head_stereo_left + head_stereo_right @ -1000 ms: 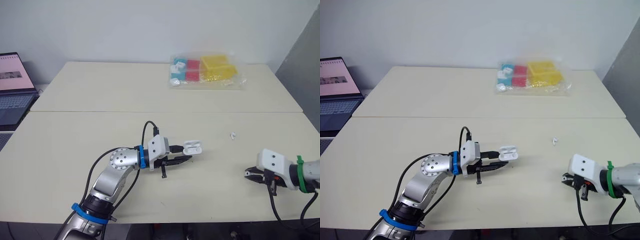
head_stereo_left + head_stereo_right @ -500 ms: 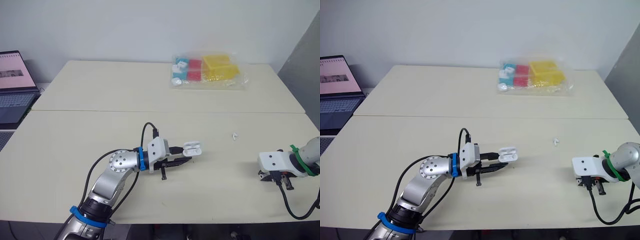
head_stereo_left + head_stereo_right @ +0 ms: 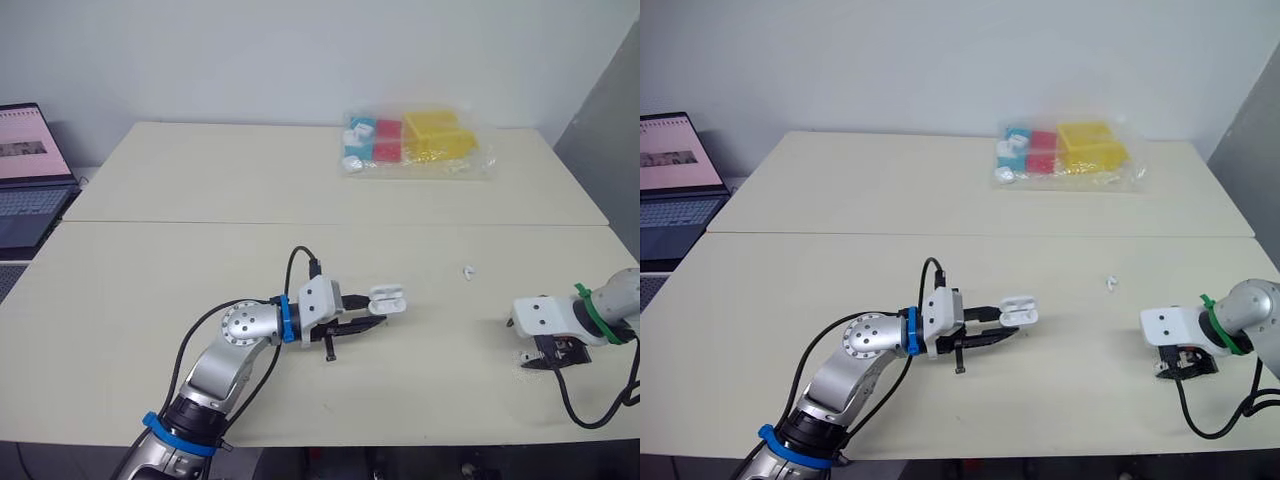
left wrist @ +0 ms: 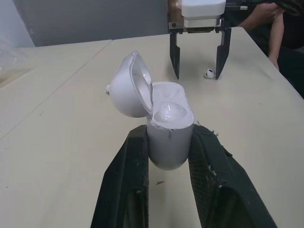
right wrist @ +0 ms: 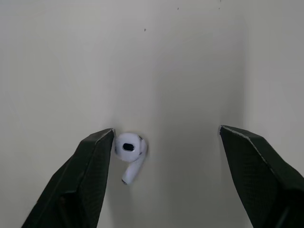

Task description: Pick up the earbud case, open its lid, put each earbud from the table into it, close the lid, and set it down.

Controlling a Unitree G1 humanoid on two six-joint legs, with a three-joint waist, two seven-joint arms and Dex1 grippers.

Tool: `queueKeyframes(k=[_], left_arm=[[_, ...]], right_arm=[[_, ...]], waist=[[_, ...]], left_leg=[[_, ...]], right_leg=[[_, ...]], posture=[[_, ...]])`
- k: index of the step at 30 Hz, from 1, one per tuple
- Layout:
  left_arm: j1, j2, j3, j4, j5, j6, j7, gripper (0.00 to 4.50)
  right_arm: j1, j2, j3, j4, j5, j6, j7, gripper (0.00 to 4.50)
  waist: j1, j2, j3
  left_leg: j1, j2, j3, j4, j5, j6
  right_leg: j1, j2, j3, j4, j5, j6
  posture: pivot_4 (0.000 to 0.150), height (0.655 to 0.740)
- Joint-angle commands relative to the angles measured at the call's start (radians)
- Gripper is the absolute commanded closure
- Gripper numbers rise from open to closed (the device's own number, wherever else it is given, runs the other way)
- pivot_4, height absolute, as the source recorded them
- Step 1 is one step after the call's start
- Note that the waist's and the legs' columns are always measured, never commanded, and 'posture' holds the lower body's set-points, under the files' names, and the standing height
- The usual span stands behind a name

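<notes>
Right wrist view: right gripper [image 5: 166, 135] fingers spread wide over an earbud [image 5: 129, 151] on the table [image 5: 190, 57], with the bud just beside one finger. Best to centre over it first, then close slowly. Left gripper [image 4: 164, 135] pinches the open earbud case [image 4: 166, 123], well apart from this bud. Second earbud [image 3: 467, 270] lies nearer the case.

Left arm [image 3: 235, 345], elbow bent, reaches forward low over the bench [image 3: 200, 180]. Left hand [image 3: 378, 310] is level, its two fingers [image 4: 130, 180] clamped on the sides of the earbud case [image 4: 166, 137]. Right arm [image 3: 612, 308] enters from the side, wrist turned down. Right hand [image 5: 167, 129] points at the bench, fingers [image 5: 85, 180] spread wide.
</notes>
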Motion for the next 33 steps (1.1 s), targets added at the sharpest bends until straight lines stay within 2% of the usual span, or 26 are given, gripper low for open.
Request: queueKeyframes(k=[1, 5, 7, 11, 15, 22, 33], left_arm=[[0.001, -0.011, -0.004, -0.022, 0.000, -0.018, 0.013, 3.72], [0.014, -0.015, -0.013, -0.031, 0.003, -0.016, 0.026, 3.72], [0.021, -0.017, -0.017, -0.038, 0.004, -0.015, 0.032, 3.72], [0.031, -0.025, -0.026, -0.042, 0.007, -0.015, 0.037, 3.72], [0.031, -0.027, -0.031, -0.038, 0.007, -0.018, 0.040, 3.72], [0.029, -0.040, -0.042, -0.026, 0.014, -0.026, 0.043, 3.72], [0.032, -0.045, -0.047, -0.030, 0.017, -0.027, 0.051, 3.72]], right_arm=[[0.028, -0.045, -0.105, -0.079, 0.088, 0.089, 0.033, 0.99], [0.091, -0.067, -0.176, -0.229, 0.141, 0.298, -0.008, 0.99], [0.102, -0.082, -0.163, -0.292, 0.089, 0.400, -0.069, 0.99], [0.126, -0.105, -0.137, -0.374, 0.099, 0.501, -0.075, 0.99], [0.131, -0.128, -0.105, -0.386, 0.083, 0.530, -0.079, 0.99], [0.061, -0.096, 0.007, -0.305, 0.016, 0.510, -0.104, 0.99], [0.019, -0.068, 0.064, -0.237, -0.006, 0.485, -0.090, 0.99]], waist=[[0.001, 0.000, 0.000], [0.000, 0.000, 0.000], [0.000, 0.000, 0.000], [0.000, 0.000, 0.000], [0.000, 0.000, 0.000], [0.000, 0.000, 0.000], [-0.001, 0.000, 0.000]], left_leg=[[0.000, 0.000, 0.000, 0.000, 0.000, 0.000], [0.000, 0.000, -0.001, 0.000, 0.000, 0.000], [0.000, 0.000, -0.001, 0.000, 0.000, 0.000], [0.001, 0.000, -0.001, 0.000, 0.000, 0.000], [0.000, 0.000, 0.000, 0.000, 0.000, 0.000], [0.000, 0.000, 0.000, 0.000, 0.000, 0.000], [0.000, 0.000, 0.000, 0.000, 0.000, 0.000]], right_leg=[[0.000, 0.000, 0.000, 0.000, 0.000, 0.000], [0.000, 0.000, 0.000, 0.000, 0.000, 0.000], [0.000, 0.000, 0.000, 0.000, 0.000, 0.000], [0.000, 0.000, 0.000, 0.001, 0.000, 0.000], [0.000, 0.000, 0.000, 0.001, 0.000, 0.000], [0.000, 0.000, 0.000, 0.000, 0.000, 0.000], [0.000, 0.000, 0.000, 0.000, 0.000, 0.000]], posture=[[0.150, 0.7287], [0.150, 0.7287], [0.150, 0.7287], [0.150, 0.7287], [0.150, 0.7287], [0.150, 0.7287], [0.150, 0.7287]])
